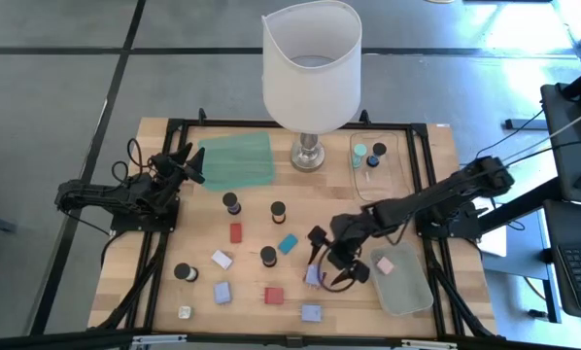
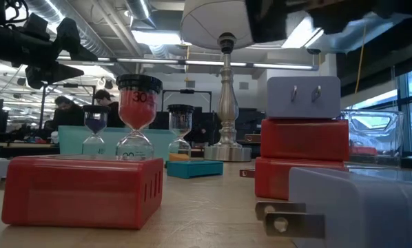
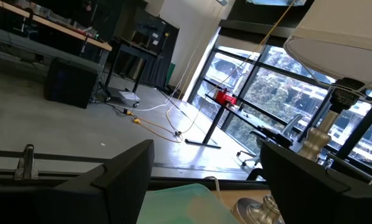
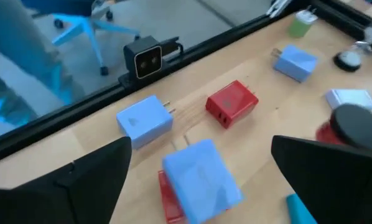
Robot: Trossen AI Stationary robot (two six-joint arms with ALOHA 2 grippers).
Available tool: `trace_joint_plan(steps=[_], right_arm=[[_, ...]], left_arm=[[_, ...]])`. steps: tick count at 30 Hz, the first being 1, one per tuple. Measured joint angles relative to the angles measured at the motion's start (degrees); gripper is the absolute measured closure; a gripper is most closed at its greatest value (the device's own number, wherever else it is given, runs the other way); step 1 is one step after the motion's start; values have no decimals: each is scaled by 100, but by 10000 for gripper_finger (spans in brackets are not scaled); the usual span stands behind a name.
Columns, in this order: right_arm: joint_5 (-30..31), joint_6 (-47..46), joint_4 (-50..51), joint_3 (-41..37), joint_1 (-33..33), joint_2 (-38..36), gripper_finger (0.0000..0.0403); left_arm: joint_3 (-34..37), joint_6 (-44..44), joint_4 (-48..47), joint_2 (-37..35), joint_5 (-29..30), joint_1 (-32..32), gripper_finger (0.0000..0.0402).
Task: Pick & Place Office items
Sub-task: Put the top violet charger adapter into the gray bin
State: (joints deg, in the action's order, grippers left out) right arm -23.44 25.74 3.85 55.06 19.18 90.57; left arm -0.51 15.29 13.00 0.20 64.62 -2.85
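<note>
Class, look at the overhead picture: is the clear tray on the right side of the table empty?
No. A pink block lies inside the clear tray near the right pincer.

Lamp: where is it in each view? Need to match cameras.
High view: lamp, top centre.
Low view: stem and shade, upper centre.
Left wrist view: shade and base, right edge.
Right wrist view: not in it.
Shared landmark: green mat beside its base, in the high and left wrist views.

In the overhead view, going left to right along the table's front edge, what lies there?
Small white plug adapter → lavender plug adapter → red plug adapter → lavender plug adapter → clear tray.
</note>
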Motion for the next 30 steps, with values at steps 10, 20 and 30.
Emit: trace_joint_plan(steps=[10,20,30], right_arm=[[11,691,899,695,0,837,11],[185,914,778,698,0,1107,11],[204,921,782,698,0,1350,12]], left_arm=[[0,0,2,0,-7,0,111],[0,-1,2,-1,-9,0,111],[0,-1,2,-1,-11,0,111]])
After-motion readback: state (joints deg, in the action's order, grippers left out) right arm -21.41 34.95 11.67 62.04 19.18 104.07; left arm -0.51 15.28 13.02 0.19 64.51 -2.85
